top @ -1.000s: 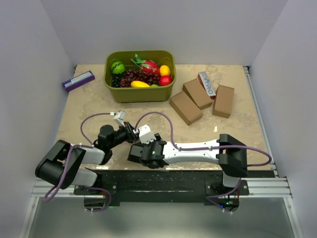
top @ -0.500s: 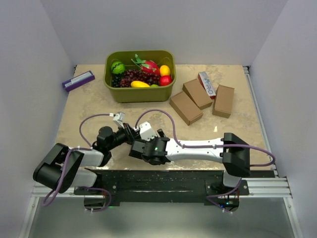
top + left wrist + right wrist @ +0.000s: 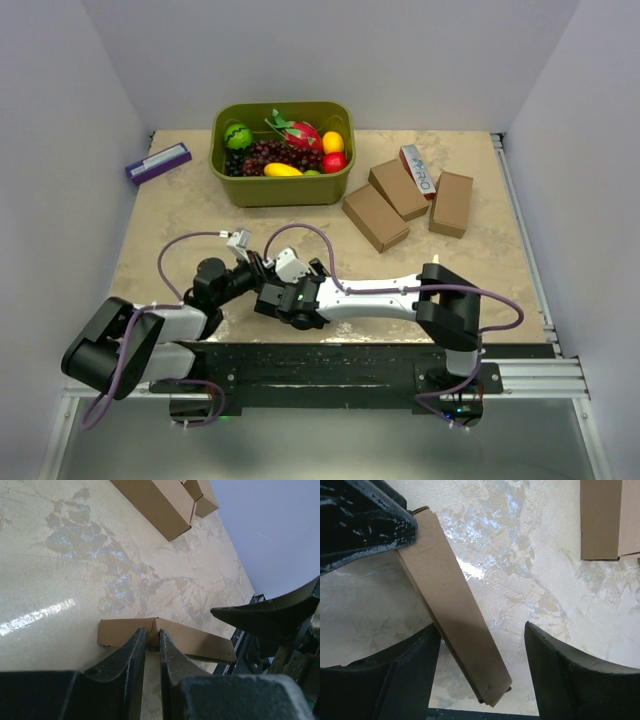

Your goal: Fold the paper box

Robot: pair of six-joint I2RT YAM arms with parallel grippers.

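The paper box (image 3: 451, 603) is a slim brown carton held above the table near the front edge. It also shows in the left wrist view (image 3: 200, 643). My left gripper (image 3: 151, 633) is shut on the box's near edge, at a crease. It is the black shape at the top left of the right wrist view (image 3: 365, 520). My right gripper (image 3: 480, 628) is open and straddles the box's free end, which lies closer to its right finger. In the top view both grippers (image 3: 256, 270) (image 3: 284, 296) meet and hide the box.
Three more plain brown boxes (image 3: 375, 217) (image 3: 399, 189) (image 3: 451, 203) lie at the back right beside a white-and-red carton (image 3: 421, 170). A green basket (image 3: 282, 190) of fruit stands at the back centre. A purple-and-white box (image 3: 158, 162) lies at the back left.
My right arm has swung left and a little away from the front edge, its open gripper still up against the left one. The left gripper has barely moved.
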